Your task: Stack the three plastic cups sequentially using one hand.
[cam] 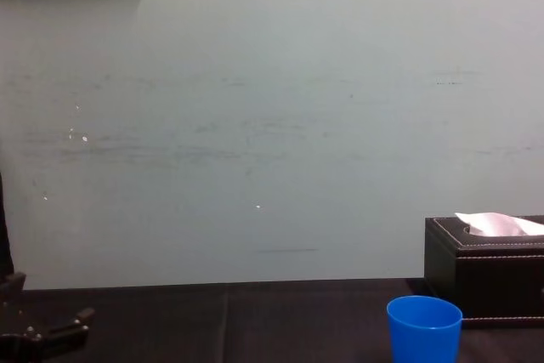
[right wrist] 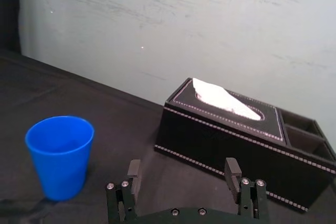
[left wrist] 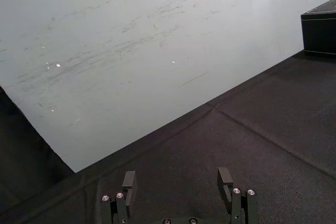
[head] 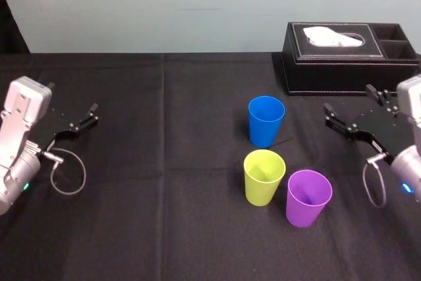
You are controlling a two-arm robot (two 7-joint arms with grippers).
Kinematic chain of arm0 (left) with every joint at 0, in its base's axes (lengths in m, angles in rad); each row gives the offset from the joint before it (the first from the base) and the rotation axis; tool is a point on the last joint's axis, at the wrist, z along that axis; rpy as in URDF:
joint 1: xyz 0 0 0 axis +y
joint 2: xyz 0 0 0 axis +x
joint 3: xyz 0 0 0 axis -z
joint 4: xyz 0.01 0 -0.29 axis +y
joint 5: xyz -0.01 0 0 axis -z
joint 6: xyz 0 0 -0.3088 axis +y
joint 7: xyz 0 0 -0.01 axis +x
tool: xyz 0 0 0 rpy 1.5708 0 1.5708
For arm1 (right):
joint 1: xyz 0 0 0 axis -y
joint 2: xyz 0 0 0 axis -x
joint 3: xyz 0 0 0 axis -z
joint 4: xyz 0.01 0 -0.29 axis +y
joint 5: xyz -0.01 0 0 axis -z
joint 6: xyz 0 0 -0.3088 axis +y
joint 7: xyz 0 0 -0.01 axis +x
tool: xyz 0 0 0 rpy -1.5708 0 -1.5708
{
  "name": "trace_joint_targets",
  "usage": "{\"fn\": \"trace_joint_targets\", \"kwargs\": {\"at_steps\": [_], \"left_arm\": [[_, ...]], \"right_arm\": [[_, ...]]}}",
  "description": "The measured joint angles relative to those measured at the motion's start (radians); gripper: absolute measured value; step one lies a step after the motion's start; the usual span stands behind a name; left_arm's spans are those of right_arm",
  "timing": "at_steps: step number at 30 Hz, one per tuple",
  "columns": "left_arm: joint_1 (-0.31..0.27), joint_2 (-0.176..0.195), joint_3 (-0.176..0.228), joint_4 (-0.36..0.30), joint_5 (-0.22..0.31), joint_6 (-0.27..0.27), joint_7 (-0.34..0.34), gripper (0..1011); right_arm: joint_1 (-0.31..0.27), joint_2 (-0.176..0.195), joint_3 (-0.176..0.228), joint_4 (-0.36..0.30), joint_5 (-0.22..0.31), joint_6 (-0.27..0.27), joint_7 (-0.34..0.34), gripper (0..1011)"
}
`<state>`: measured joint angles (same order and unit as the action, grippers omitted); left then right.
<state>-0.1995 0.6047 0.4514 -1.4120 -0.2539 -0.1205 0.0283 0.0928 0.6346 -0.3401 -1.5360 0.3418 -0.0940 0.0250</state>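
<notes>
Because none of the three cups sits inside another, the stacking has not begun. Nearest the robot stands the purple cup [head: 309, 199], upright and mouth up on the black table [head: 164, 228]. The yellow-green cup [head: 264, 177] is just beside it on its left and a touch farther off (whether their rims touch, I cannot tell). Beyond those two, apart from both, stands the blue cup [head: 266, 120], also upright. About level with it hover the two grippers, each with jaws spread and holding nothing: the right gripper [head: 348, 103] near the cups' right side, the left gripper [head: 89, 115] well apart at the table's left side. So the right arm is plainly the nearer one. Every cup lies to its left, the blue one closest, each with its long axis vertical, so a sideways grasp on the wall of a cup or a pinch on its rim looks workable. Farthest back, behind the right gripper, sits the black tissue box [head: 348, 57].
</notes>
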Motion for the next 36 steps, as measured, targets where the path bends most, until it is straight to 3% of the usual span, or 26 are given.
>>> {"fn": "trace_joint_targets", "kwargs": {"at_steps": [7, 14, 19, 26, 36], "left_arm": [[0.000, 0.000, 0.000, 0.000, 0.000, 0.000, 0.000, 1011], [0.000, 0.000, 0.000, 0.000, 0.000, 0.000, 0.000, 1012], [0.000, 0.000, 0.000, 0.000, 0.000, 0.000, 0.000, 1011], [0.000, 0.000, 0.000, 0.000, 0.000, 0.000, 0.000, 1011], [0.000, 0.000, 0.000, 0.000, 0.000, 0.000, 0.000, 1011]], "right_arm": [[-0.093, 0.050, 0.063, -0.086, 0.066, 0.022, 0.045, 1003], [-0.252, 0.126, 0.154, -0.187, 0.145, 0.029, 0.102, 1003], [-0.401, 0.172, 0.240, -0.268, 0.195, 0.022, 0.128, 1003], [-0.534, 0.195, 0.304, -0.339, 0.227, 0.019, 0.157, 1003], [-0.666, 0.186, 0.392, -0.396, 0.284, 0.029, 0.182, 1003]]}}
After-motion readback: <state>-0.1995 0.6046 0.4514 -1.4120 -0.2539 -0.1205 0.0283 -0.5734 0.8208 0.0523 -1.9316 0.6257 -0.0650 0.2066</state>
